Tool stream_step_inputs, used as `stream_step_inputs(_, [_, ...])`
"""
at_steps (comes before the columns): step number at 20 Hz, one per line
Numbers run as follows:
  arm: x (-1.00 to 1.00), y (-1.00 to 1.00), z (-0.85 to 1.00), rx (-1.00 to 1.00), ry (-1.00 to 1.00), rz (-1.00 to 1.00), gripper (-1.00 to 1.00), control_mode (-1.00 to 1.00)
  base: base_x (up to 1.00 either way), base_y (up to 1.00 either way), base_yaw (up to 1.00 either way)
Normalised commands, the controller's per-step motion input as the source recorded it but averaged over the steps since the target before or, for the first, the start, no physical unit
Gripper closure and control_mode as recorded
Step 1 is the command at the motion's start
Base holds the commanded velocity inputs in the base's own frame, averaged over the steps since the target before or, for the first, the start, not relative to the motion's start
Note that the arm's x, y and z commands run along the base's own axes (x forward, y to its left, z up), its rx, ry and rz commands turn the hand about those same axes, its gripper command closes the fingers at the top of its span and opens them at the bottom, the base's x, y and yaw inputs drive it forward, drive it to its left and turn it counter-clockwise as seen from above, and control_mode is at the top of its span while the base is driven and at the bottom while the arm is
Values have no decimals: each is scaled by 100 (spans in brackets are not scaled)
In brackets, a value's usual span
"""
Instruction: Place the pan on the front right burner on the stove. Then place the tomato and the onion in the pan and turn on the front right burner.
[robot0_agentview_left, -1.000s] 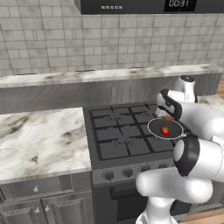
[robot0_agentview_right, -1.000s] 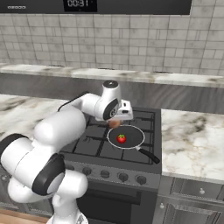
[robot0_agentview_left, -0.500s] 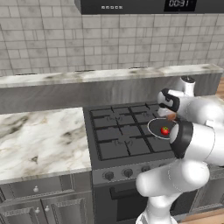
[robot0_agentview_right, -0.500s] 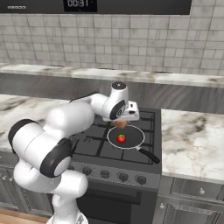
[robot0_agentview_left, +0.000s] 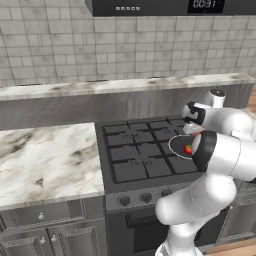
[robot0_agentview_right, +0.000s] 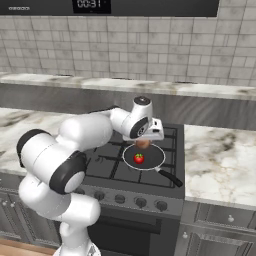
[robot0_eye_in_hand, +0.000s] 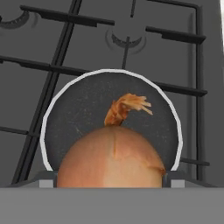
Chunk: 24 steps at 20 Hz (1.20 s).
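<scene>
The onion (robot0_agentview_right: 143, 143) is being gripped by the gripper (robot0_agentview_right: 145, 142) above the pan (robot0_agentview_right: 150, 161); the tomato (robot0_agentview_right: 139, 158) is being cradled inside, on the stove (robot0_agentview_right: 107, 165).

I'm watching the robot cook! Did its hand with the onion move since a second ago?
Yes. In the right base view the gripper with the onion has shifted slightly to the right, ending above the pan near the tomato.

Pan (robot0_agentview_right: 148, 156) sitting on the stove's (robot0_agentview_right: 107, 165) front right burner (robot0_agentview_right: 170, 162), tomato (robot0_agentview_right: 139, 158) inside it, onion (robot0_agentview_right: 143, 143) just above the pan's back edge, tabletop (robot0_agentview_right: 220, 160) to the right.
</scene>
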Motion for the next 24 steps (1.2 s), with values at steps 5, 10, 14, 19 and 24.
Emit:
stream_step_inputs(5, [0,0,-16,2,0,0,100,-100,0,0,0])
stream_step_inputs(10, [0,-1,-25,2,0,0,100,-100,0,0,0])
stream_step_inputs(14, [0,-2,-26,0,0,0,100,-100,0,0,0])
stream_step_inputs(19, [0,-1,-16,0,0,0,100,-100,0,0,0])
stream_step_inputs(24, [0,-2,-15,0,0,0,100,-100,0,0,0])
